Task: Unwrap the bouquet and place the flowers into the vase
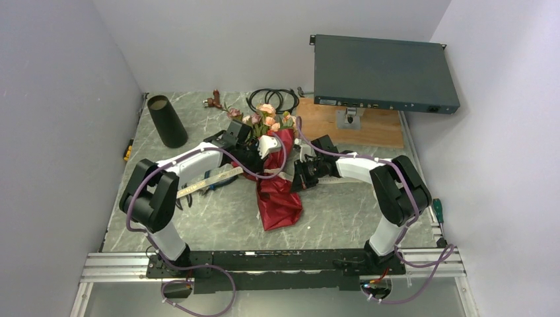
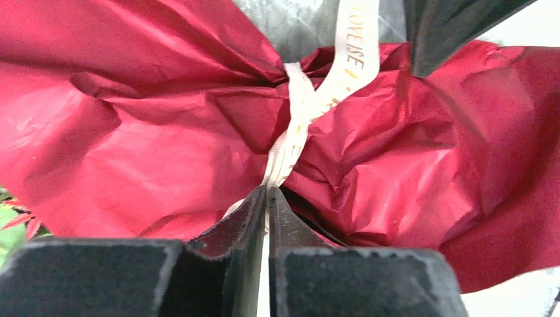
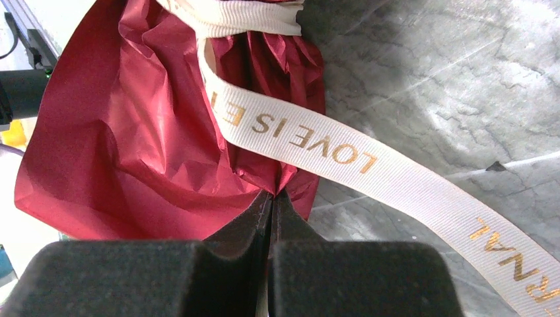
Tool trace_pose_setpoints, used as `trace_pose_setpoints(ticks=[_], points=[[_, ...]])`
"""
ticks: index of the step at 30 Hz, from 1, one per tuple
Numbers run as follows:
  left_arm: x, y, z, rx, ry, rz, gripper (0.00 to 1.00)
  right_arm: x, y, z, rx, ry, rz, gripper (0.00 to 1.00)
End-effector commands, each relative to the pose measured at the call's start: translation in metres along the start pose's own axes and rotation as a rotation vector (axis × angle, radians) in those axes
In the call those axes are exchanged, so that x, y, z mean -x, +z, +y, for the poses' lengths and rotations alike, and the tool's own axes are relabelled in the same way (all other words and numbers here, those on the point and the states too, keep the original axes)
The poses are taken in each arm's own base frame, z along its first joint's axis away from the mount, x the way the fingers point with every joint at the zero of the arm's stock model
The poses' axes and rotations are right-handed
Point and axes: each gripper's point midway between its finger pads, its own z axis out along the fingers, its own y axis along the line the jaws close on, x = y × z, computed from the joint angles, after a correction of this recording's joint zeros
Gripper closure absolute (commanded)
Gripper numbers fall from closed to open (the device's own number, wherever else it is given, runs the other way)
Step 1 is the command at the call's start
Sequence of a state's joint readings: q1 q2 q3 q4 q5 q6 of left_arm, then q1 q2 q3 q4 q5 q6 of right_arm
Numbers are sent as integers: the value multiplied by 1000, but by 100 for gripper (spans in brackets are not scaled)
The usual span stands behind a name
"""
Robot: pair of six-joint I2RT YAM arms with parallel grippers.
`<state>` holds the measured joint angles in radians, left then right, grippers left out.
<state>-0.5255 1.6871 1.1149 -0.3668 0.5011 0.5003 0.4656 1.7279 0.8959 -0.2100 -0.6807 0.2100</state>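
The bouquet [image 1: 272, 165] lies mid-table, its pink and peach flowers [image 1: 267, 117] pointing to the far side and its crinkled red paper [image 1: 279, 201] spreading toward me. A beige printed ribbon [image 2: 294, 129] ties its waist. My left gripper [image 2: 267, 191] is shut on the ribbon just below the knot. One loose ribbon tail [image 3: 370, 168] trails over the marble. My right gripper [image 3: 273, 193] is shut on a pinched fold of the red paper [image 3: 132, 152] near the waist. The dark tapered vase [image 1: 166, 121] stands upright at the far left, apart from both grippers.
A coiled black cable [image 1: 273, 99] lies behind the flowers. A blue-grey rack unit [image 1: 383, 72] sits raised over a wooden board [image 1: 380, 129] at the back right. A yellow-handled tool [image 1: 127, 152] lies at the left edge and a green screwdriver [image 1: 438, 210] at the right edge.
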Motion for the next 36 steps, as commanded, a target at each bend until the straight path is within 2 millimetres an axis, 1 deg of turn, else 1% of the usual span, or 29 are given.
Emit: trace_pose_setpoints(ticks=[1,3,4,10,12,14,17,18,20,22,23,24,25,27,29,32,36], points=[[1,-11,20,95,12,14,92,3,-6,5,-1,-44,-29,100],[-3,-15,23,103,0,18,99,3,-6,4,-3,-42,-27,100],[-4,-18,25,110,-9,16,100,2,-6,4,-3,-44,-25,100],[-11,-31,39,137,-108,-18,100,-4,-6,3,-6,-43,-20,100],[-9,-34,38,126,-120,-41,100,-3,-8,5,-1,-50,-27,100],[-1,-38,35,115,-98,-77,100,-2,-9,9,18,-63,-30,100],[6,-40,28,91,-70,-118,100,0,-14,16,37,-91,-36,84],[7,-41,26,82,-61,-128,100,2,-16,19,41,-104,-40,77],[10,-42,22,71,-42,-148,100,8,-26,26,38,-146,-67,65],[17,-47,19,62,-25,-173,100,13,-36,34,37,-181,-86,55],[22,-50,17,56,-13,-192,100,16,-41,39,41,-198,-96,52],[29,-53,13,42,4,-217,98,19,-44,43,48,-210,-99,51],[34,-56,10,31,12,-237,88,21,-47,47,53,-218,-103,50],[45,-59,5,16,37,-267,72,23,-51,51,60,-216,-102,50],[50,-53,-3,4,74,-245,63,26,-51,51,52,-207,-109,50],[49,-40,-7,-9,77,-209,58,37,-48,48,34,-192,-124,50],[47,-28,-4,-6,69,-172,57,51,-41,42,13,-171,-131,50]])
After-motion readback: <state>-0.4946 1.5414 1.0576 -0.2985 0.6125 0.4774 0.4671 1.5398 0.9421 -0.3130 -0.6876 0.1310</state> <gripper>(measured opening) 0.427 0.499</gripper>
